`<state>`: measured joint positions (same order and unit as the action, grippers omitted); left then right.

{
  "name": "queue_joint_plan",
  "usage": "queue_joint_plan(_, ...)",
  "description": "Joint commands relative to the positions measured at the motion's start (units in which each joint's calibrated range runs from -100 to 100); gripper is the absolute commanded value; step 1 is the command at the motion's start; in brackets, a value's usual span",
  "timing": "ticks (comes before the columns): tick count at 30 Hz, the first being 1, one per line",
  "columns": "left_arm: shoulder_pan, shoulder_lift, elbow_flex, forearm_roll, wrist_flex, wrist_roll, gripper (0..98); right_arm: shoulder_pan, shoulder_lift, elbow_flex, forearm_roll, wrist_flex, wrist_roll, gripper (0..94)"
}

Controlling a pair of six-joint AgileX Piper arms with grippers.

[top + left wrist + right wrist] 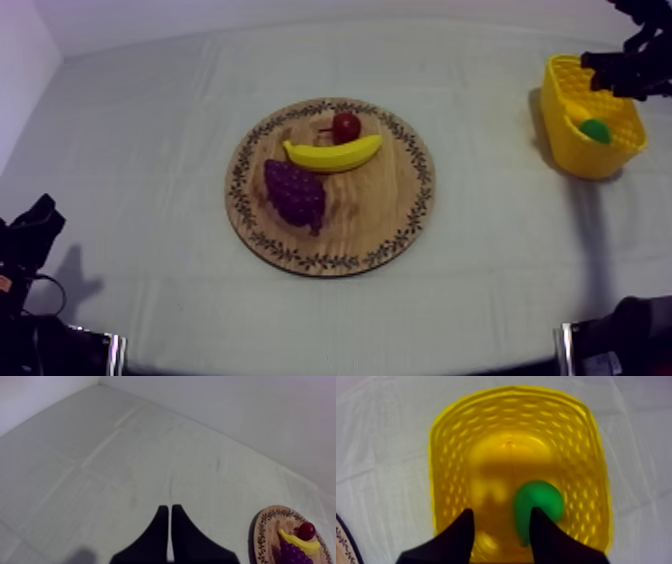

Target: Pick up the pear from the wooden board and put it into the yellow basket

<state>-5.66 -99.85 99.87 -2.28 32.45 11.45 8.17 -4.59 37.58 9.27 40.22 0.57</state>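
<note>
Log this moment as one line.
pear: in yellow basket | right hand: open, above basket | left hand: shut, empty | wooden board: banana, grapes, small red fruit

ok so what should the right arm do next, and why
Probably lift the right gripper straight up and clear of the yellow plastic basket. Its fingers stand apart, and the green toy pear lies on the basket floor well below them, not clamped. The round wooden board bears no pear, so the placing looks done.

Upper right of the top view, the edge crops the right arm (628, 70), and the wall of the yellow basket (580, 152) hides the lower part of the pear (596, 129).
</note>
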Motion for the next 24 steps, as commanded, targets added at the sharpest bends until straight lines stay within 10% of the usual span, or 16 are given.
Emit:
queue_joint_plan(1, 0.0, 0.0, 0.0, 0.0, 0.0, 0.0, 0.1, -0.1, -1.6, 0.0, -1.9, 0.6, 2.4, 27.1)
queue_joint_plan(24, 0.0, 0.0, 0.0, 0.0, 0.0, 0.0, 0.1, -1.1, -24.9, 11.1, -10.6, -0.8, 8.4, 5.5)
